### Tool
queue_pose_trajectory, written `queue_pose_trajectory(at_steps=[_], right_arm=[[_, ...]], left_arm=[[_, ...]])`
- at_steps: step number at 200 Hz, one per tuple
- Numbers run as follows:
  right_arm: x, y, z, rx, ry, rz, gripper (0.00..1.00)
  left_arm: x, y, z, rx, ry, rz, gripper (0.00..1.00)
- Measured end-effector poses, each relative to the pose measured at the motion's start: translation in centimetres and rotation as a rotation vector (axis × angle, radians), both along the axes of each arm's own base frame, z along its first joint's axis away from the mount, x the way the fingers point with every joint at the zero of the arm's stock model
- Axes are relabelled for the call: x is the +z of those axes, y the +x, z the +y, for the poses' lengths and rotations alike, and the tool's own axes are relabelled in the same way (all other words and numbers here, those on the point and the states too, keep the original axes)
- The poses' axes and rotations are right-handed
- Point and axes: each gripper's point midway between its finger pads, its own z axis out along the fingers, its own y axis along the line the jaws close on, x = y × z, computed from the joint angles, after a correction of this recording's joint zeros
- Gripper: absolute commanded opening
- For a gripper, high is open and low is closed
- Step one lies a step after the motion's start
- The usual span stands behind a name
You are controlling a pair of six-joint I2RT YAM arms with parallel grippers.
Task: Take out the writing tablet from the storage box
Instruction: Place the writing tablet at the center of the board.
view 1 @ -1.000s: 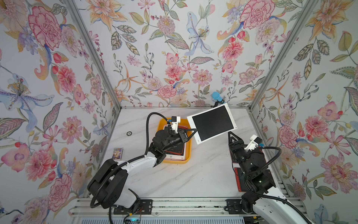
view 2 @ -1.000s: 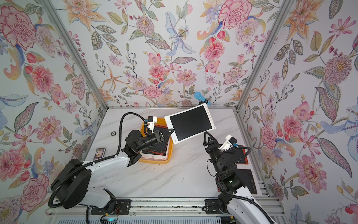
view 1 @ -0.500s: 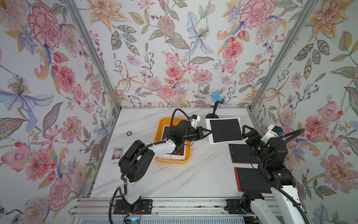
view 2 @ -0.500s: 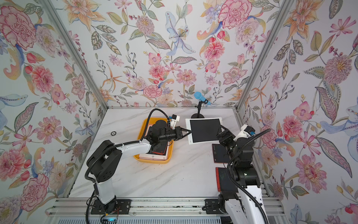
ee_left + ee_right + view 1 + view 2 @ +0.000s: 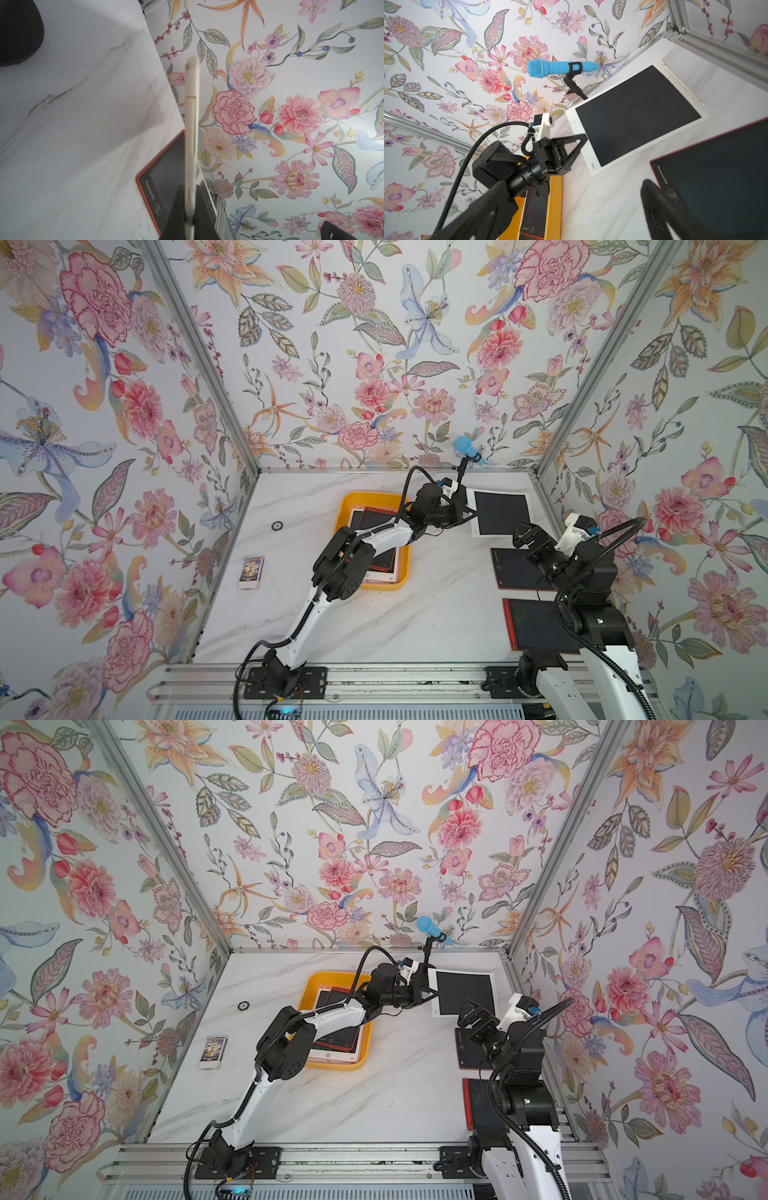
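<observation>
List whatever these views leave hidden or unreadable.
- Tablets in the storage box: count unclear, because the left arm covers them in both top views.
- Card pack: print too small in both top views.
- White tablet: the left wrist view shows only its edge, blurred.
- Nearest red tablet: the right arm covers part of it.

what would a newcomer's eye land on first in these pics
The loud floral wallpaper on every wall hits first. Next comes the left gripper, clamped on the edge of a white-framed tablet at the table's far right, near a blue microphone on a stand. Then the yellow storage box mid-table with more tablets inside, and two red-framed tablets lying by the right arm.
</observation>
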Motion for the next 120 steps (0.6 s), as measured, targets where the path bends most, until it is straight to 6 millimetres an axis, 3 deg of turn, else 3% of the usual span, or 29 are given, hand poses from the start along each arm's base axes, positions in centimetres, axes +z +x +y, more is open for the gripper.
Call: queue_pose_trajectory(at_steps=[69, 120], right_arm=[[-1.9, -0.5, 0.3, 0.022, -0.007, 0.049, 1.0], [-2.9, -0.5, 0.3, 0.028, -0.029, 0.068, 1.0]], left_arm=[[-4.4, 2.6, -4.2, -0.016, 0.007, 0.032, 0.0], [-6.5, 3.0, -5.0, -0.015, 0.002, 0.057, 0.0]])
